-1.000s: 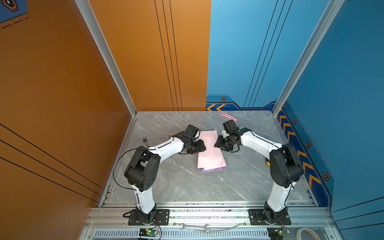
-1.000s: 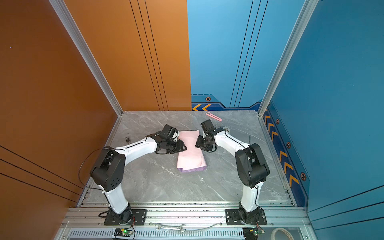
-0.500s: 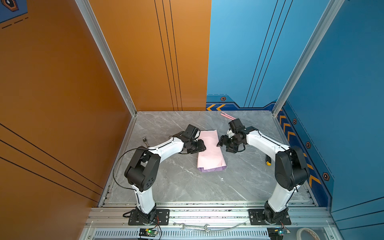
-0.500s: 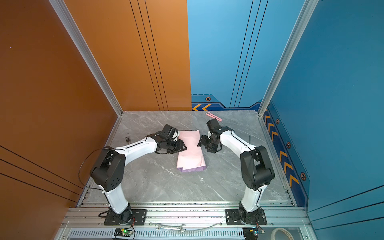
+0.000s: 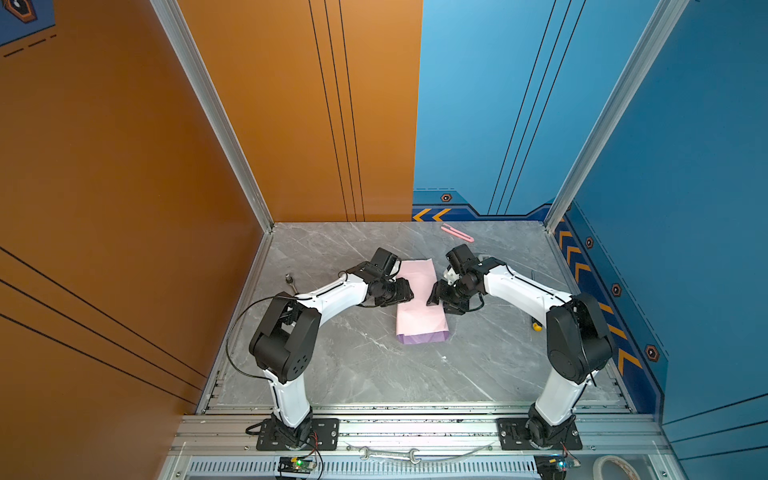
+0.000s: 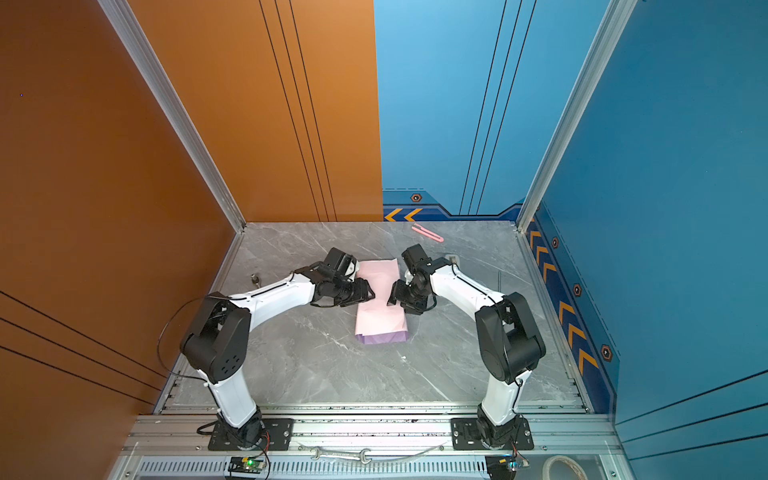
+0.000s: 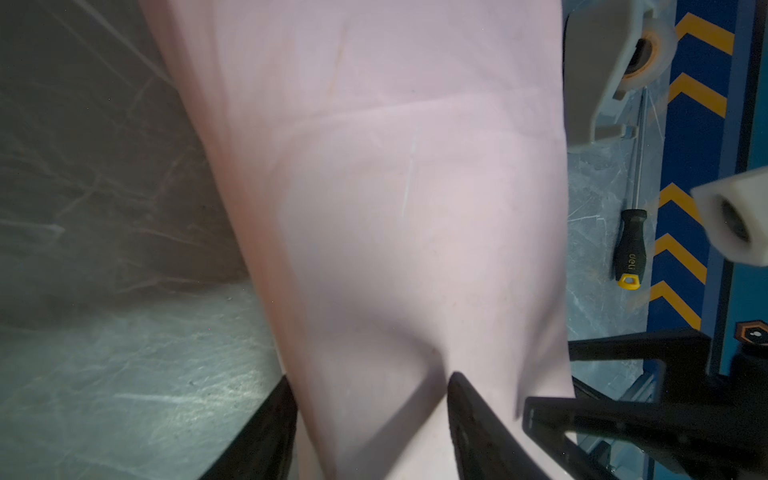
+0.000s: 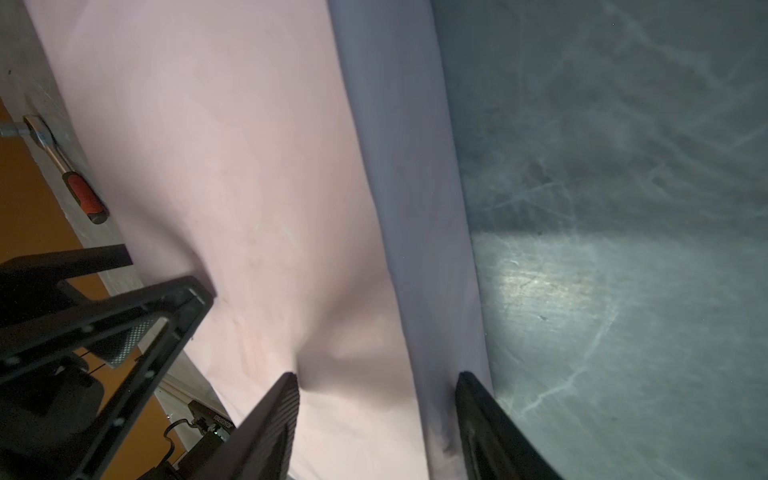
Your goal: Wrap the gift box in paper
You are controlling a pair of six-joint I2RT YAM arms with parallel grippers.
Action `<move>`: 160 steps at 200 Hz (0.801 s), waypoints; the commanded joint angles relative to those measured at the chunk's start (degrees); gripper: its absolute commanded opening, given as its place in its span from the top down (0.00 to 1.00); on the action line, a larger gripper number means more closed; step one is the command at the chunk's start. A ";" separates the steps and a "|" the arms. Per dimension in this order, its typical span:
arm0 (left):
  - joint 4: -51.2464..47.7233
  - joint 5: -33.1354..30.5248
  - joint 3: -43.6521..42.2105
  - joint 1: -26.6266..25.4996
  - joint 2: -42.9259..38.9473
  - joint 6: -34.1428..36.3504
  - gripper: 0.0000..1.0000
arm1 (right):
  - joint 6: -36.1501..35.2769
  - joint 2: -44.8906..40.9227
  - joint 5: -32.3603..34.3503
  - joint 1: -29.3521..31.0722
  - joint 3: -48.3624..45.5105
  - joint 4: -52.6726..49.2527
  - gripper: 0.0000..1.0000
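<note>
The paper (image 5: 419, 309) (image 6: 379, 309) lies folded into a long bundle on the table, pale pink side up, with a lilac flap at its near end. The gift box is hidden under it. My left gripper (image 5: 408, 293) (image 6: 371, 293) stands at the bundle's left edge. In the left wrist view its jaws (image 7: 372, 386) are apart: one finger rests beside the edge, the other dents the pink top. My right gripper (image 5: 433, 294) (image 6: 393, 296) is at the right edge. Its jaws (image 8: 376, 382) are also apart, straddling the lilac side fold (image 8: 409, 166).
A pink cutter (image 5: 457, 232) (image 6: 427, 232) lies near the back wall. A beige tape dispenser (image 7: 615, 62) stands close behind my right gripper. A screwdriver (image 7: 631, 249) lies by the right wall. A ratchet tool (image 5: 291, 280) (image 8: 70, 174) lies by the left wall.
My right gripper swung out to the right half a second ago and has come back in onto the bundle's right edge. The left arm has hardly moved.
</note>
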 commanded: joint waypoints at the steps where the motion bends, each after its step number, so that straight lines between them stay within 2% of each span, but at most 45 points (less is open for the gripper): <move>1: -1.32 0.17 1.84 -0.56 0.80 0.83 0.43 | 1.13 -1.42 0.53 0.92 -0.31 -0.89 0.39; 45: -2.14 -1.03 1.85 -0.86 1.83 2.01 0.51 | 1.87 -2.03 1.03 1.49 0.25 -0.21 0.42; 71: -3.25 -1.91 1.78 -0.94 2.44 3.00 0.52 | 0.83 -3.55 2.02 -0.62 0.58 -1.81 0.30; 91: -3.34 -2.08 1.49 -1.04 2.30 3.21 0.52 | -0.66 -3.90 2.61 -2.99 1.12 -2.88 0.27; 160: -3.92 -2.25 2.11 -1.08 1.95 3.48 0.52 | -4.67 5.49 0.53 -3.18 9.21 -2.95 0.29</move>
